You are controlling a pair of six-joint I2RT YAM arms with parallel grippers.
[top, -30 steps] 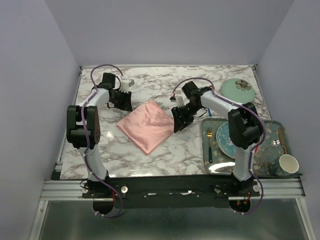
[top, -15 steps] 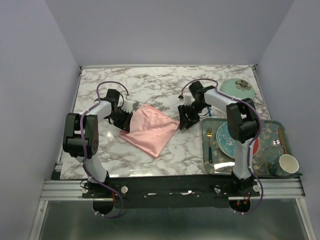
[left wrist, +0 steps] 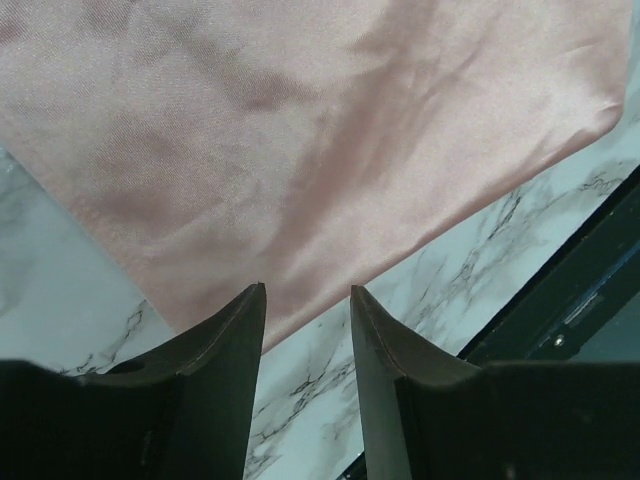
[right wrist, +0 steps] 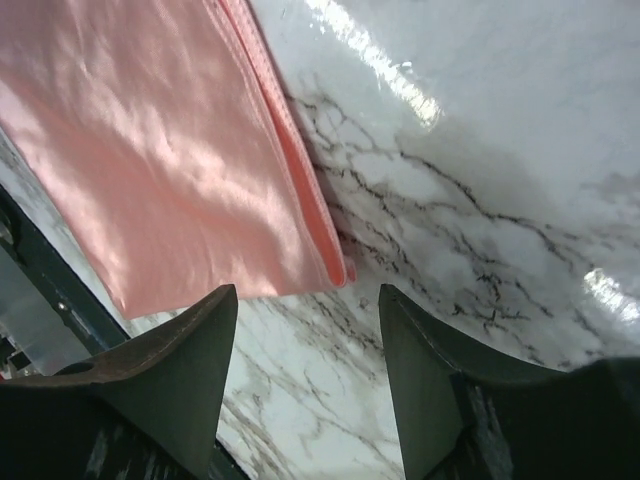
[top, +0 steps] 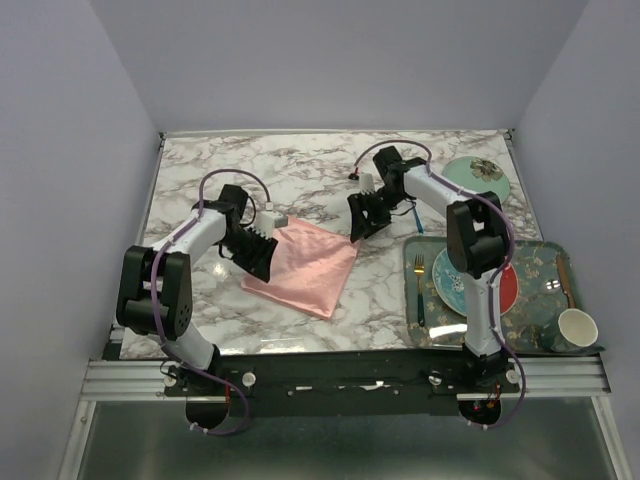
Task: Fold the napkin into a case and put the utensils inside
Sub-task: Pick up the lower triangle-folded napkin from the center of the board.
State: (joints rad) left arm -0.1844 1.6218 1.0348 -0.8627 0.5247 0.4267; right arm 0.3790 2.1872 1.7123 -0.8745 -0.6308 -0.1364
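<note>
At the near right, a tray (top: 535,262) holds 1 cup (top: 578,328), 1 blue patterned plate (top: 452,283) and a gold-headed fork (top: 420,290) with a teal handle. Mid-table, the napkin (top: 305,265) lies folded flat on the marble table (top: 300,180). The left gripper (left wrist: 306,300) hangs over its left edge, jaws parted, grasping nothing. The right gripper (right wrist: 307,292), likewise released, sits just beyond its right corner. Farther right rests 1 mint-green plate (top: 475,180).

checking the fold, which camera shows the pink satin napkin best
The top external view: the salmon-pink satin napkin shows nearly whole, its left edge hidden by the left pincer. The left wrist view gives only a creased stretch; the right wrist view, a layered hem and corner.
</note>
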